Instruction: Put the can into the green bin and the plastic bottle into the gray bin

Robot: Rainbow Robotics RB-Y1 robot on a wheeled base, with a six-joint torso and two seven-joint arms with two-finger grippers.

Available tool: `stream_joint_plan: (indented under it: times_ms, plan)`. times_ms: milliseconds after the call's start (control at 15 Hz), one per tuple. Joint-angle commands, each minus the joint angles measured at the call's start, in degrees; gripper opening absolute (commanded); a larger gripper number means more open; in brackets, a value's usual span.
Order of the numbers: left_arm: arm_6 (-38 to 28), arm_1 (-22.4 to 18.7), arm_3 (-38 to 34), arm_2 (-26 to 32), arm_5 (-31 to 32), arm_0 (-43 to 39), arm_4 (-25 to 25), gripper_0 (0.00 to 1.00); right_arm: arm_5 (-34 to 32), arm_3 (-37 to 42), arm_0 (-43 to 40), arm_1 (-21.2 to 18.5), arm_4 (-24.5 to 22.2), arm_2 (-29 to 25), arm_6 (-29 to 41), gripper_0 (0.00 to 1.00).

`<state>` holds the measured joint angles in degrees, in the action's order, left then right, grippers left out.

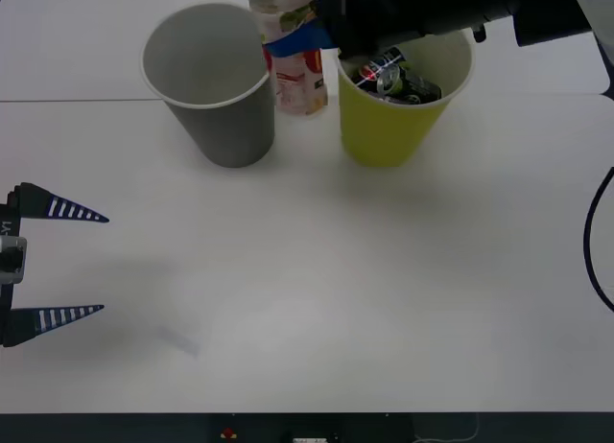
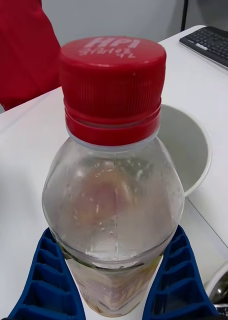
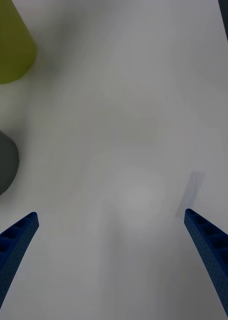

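The plastic bottle (image 1: 293, 50) is held upright in the air, above and between the two bins at the back of the table, red cap (image 2: 112, 85) up, and my right gripper (image 1: 299, 38) is shut on its body; the blue fingers (image 2: 181, 285) press both its sides. To its left the gray bin (image 1: 213, 83) stands open and empty. The green bin (image 1: 398, 103) on its right holds cans, lying inside. My left gripper (image 1: 72, 263) hangs open at the table's left edge, far from everything.
The white table (image 1: 317, 290) stretches wide in front of the bins. A black cable (image 1: 595, 242) curves along the right edge. A keyboard (image 2: 211, 42) lies on a desk beyond the gray bin (image 2: 186, 150). The left wrist view catches both bins' bases (image 3: 9, 45).
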<state>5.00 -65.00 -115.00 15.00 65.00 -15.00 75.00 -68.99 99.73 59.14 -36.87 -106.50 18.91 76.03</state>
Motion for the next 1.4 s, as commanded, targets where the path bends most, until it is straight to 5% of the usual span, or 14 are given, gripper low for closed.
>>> stream_joint_plan:
  times_ms: [67, 467, 667, 1000, 1133, 1200, 1267, 1400]
  plan:
    - [0.0, 0.0, 0.0, 0.0, 0.0, 0.0, 0.0, 1.00, 0.0, -9.2, 6.8, 5.1, -1.9, 1.0, 0.0, 0.00]
    - [0.0, 0.0, 0.0, 0.0, 0.0, 0.0, 0.0, 1.00, 5.3, -25.7, 17.0, 16.3, -10.8, 3.6, -0.6, 0.00]
    - [0.0, 0.0, 0.0, 0.0, 0.0, 0.0, 0.0, 1.00, 12.7, -31.8, 19.1, 19.7, -11.7, 8.0, -0.6, 0.00]
    - [0.0, 0.0, 0.0, 0.0, 0.0, 0.0, 0.0, 1.00, 15.7, -36.8, 21.1, 21.8, -12.7, 12.3, -1.3, 0.00]
    - [0.0, 0.0, 0.0, 0.0, 0.0, 0.0, 0.0, 1.00, 15.6, -36.9, 21.1, 21.8, -12.7, 13.5, -1.3, 0.30]
    - [0.0, 0.0, 0.0, 0.0, 0.0, 0.0, 0.0, 1.00, 15.6, -36.8, 21.1, 21.8, -12.6, 13.6, -1.3, 0.75]
    - [0.0, 0.0, 0.0, 0.0, 0.0, 0.0, 0.0, 1.00, 15.6, -36.8, 21.1, 21.8, -12.2, 13.6, -1.3, 0.98]
    - [0.0, 0.0, 0.0, 0.0, 0.0, 0.0, 0.0, 1.00, 15.6, -36.8, 21.1, 21.8, -11.7, 13.6, -1.6, 1.00]
